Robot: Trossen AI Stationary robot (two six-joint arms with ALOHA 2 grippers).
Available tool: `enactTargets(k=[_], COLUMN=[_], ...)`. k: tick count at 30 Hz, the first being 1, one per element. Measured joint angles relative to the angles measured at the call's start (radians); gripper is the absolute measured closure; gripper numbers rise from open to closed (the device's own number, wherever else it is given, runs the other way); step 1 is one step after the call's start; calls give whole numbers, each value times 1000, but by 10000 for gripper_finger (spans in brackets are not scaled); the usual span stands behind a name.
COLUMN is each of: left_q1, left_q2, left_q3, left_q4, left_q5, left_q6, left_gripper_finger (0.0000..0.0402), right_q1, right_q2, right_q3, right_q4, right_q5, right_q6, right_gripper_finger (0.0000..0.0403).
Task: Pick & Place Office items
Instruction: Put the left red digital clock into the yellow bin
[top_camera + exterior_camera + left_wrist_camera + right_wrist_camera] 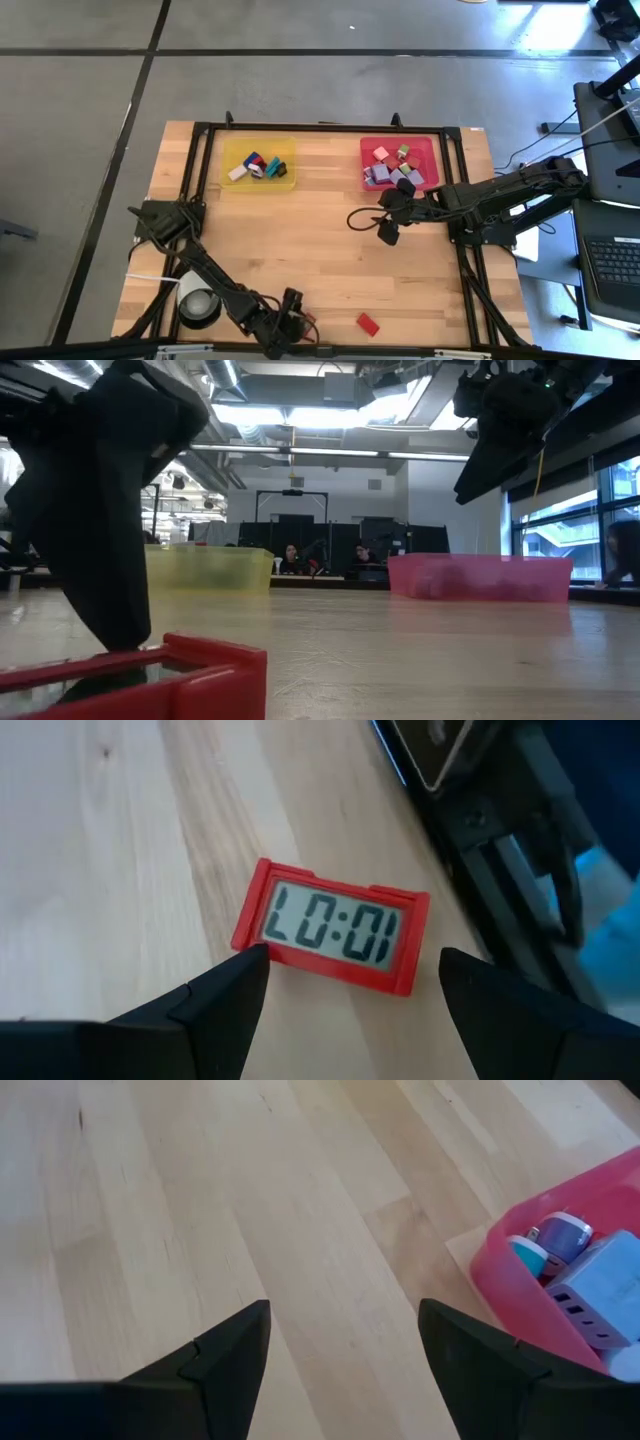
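Red clock (332, 927) — between open left jaws

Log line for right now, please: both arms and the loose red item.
left gripper: open, over red clock, not gripping | right gripper: open, empty, beside red tray | yellow tray: holds items

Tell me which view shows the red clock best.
The left wrist view: the red clock is near the centre, display readable, between the open left fingers. The high view shows a small red block; the low view only its near edge; the right wrist view misses it.
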Motion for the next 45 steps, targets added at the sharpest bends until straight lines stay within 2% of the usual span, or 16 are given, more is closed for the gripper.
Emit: enactTargets(k=[3, 10, 13, 27, 45], left_q1=[0, 22, 38, 70, 70], left_q2=[11, 12, 12, 10, 13], left_q3=[2, 2, 2, 1, 0], left_q4=[-20, -108, -154, -161, -154], left_q5=[-48, -282, -305, -258, -211], left_q6=[27, 74, 33, -132, -155], left_gripper_finger=[112, 112, 112, 120, 283], right_q1=[0, 0, 0, 1, 1], right_q2=[0, 0, 0, 0, 0], right_q3=[0, 0, 0, 0, 0], right_q4=[0, 0, 0, 0, 0], right_q5=[2, 7, 7, 7, 7], right_q6=[20, 45, 57, 52, 52], right_gripper_finger=[145, 145, 145, 145, 145])
